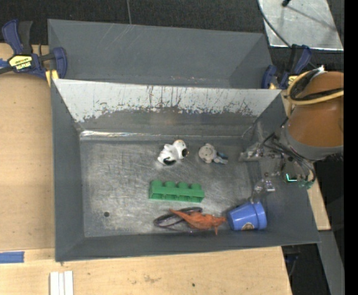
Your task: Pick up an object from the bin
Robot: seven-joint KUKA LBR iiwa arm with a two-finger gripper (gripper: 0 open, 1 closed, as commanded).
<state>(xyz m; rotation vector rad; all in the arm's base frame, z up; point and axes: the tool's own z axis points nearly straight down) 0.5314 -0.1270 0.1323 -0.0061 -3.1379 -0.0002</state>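
Note:
My gripper (262, 168) hangs at the bin's right side, over the sloping right wall. Just below it a blue cup (248, 216) lies on its side in the front right corner, apart from the gripper. To the cup's left an orange lizard-like toy (198, 220) lies across a dark loop. A small grey and beige figure (208, 154) sits to the left of the gripper near the back of the floor.
A flat green building brick (176, 191) lies in the middle of the floor. A white and black toy animal (173, 153) rests behind it. The arm's orange cover and cables stand over the right rim.

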